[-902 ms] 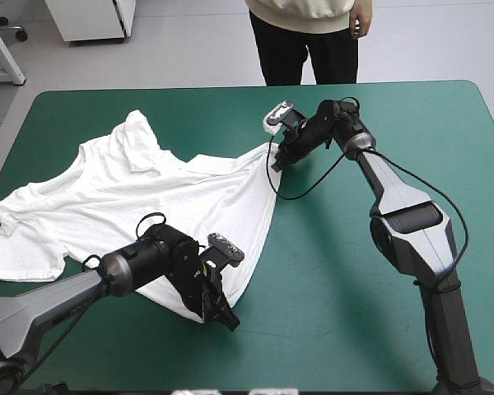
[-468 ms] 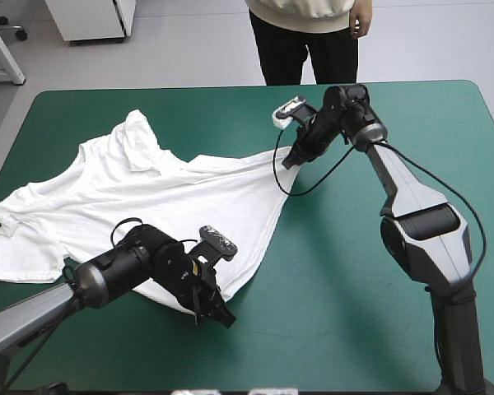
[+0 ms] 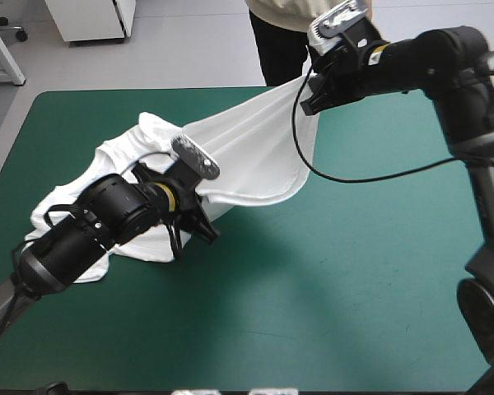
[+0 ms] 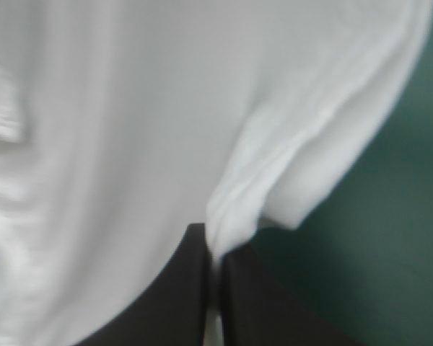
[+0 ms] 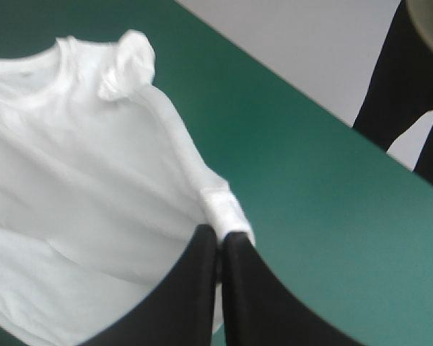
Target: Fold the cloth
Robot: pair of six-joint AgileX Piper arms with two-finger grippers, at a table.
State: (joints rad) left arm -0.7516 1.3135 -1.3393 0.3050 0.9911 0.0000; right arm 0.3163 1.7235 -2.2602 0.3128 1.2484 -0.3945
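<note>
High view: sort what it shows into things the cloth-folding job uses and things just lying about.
In the job:
the T-shirt, white, partly lifted, stretched between both grippers
the left gripper, shut on an edge of it
the right gripper, held high, shut on another edge

Just there:
only the table with its teal-green cover
</note>
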